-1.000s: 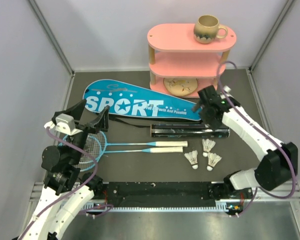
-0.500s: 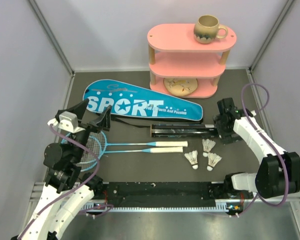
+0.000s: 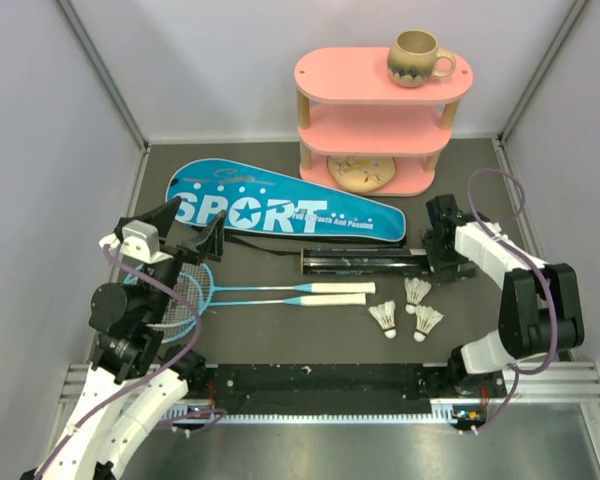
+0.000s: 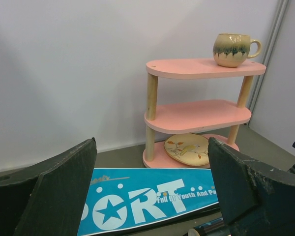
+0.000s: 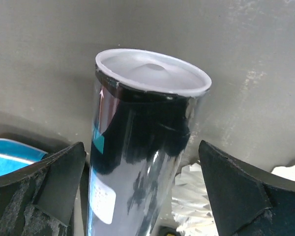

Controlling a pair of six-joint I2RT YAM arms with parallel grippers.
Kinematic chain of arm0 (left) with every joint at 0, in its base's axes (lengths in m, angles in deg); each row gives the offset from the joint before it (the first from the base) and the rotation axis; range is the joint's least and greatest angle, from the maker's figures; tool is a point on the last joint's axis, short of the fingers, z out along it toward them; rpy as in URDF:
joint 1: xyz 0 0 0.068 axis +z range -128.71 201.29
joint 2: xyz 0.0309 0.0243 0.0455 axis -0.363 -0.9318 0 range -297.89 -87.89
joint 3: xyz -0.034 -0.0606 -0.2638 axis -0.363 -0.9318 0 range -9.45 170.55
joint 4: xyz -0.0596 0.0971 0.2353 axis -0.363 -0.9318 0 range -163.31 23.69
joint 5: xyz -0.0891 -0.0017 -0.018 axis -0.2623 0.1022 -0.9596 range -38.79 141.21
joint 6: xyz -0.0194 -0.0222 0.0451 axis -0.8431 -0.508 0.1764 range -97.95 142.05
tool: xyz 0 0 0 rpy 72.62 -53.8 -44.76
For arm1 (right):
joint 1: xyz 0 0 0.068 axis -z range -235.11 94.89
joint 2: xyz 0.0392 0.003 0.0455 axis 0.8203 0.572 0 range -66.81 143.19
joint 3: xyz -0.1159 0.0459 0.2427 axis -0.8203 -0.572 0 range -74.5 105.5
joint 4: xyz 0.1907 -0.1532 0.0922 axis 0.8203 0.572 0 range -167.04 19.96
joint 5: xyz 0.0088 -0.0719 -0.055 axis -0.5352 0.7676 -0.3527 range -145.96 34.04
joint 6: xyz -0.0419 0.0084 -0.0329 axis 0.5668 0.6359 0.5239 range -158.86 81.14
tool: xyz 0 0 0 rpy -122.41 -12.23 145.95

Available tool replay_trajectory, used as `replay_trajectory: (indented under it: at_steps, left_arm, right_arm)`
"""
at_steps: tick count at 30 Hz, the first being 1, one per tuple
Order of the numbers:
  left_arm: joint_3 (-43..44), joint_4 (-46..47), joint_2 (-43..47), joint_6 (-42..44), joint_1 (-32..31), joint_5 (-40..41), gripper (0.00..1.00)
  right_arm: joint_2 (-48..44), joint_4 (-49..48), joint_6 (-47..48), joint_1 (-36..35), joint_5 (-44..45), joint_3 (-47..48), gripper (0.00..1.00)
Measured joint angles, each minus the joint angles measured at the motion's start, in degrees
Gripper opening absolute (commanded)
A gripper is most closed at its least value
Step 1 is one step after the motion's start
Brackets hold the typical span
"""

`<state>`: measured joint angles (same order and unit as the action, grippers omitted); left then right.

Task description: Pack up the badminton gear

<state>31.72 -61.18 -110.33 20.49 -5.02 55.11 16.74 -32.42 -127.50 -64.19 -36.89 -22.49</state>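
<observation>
Two grippers stand open and nothing is packed yet. The right gripper (image 3: 443,262), jaws spread wide and holding nothing, straddles the capped end of the black tube (image 3: 365,265). The tube lies on its side across the middle of the table (image 3: 280,335), reaching toward 3 o'clock. The left gripper (image 3: 185,235), equally agape and empty, hangs over the heads of the two rackets (image 3: 330,288) at 8 o'clock. Three shuttlecocks (image 3: 417,291) sit just beside the tube's end, at its 5 o'clock. The blue "SPORT" cover (image 3: 280,208) lies flat at 10 o'clock, near the pink shelf (image 3: 380,110). The likely hazard is the tube itself. Round and glossy, it could roll or squirt free if the fingers close off-centre, knocking into the feathers alongside. A pinch on the white cap (image 5: 152,73) alone might pull that loose instead of lifting the tube.
</observation>
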Motion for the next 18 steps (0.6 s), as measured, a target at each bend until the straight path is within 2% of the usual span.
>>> replay_trajectory:
  at_steps: [4,7,13,14,18]
  left_arm:
    - [0.0,0.0,-0.5,0.0,0.0,0.0,0.98]
    - [0.0,0.0,-0.8,0.0,0.0,0.0,0.98]
    - [0.0,0.0,-1.5,0.0,0.0,-0.1,0.98]
    - [0.0,0.0,-1.6,0.0,0.0,-0.2,0.98]
    - [0.0,0.0,-2.0,-0.1,0.0,-0.3,0.98]
  right_arm:
    - [3.5,-1.8,0.1,0.0,0.4,0.0,0.9]
    - [5.3,-2.9,0.9,0.0,0.9,0.0,0.79]
    - [3.5,-5.3,3.6,0.1,3.8,-0.7,0.47]
    - [2.0,-5.7,4.4,0.2,4.5,-1.1,0.32]
    - [-5.9,-8.9,11.2,0.1,7.8,-1.9,0.26]
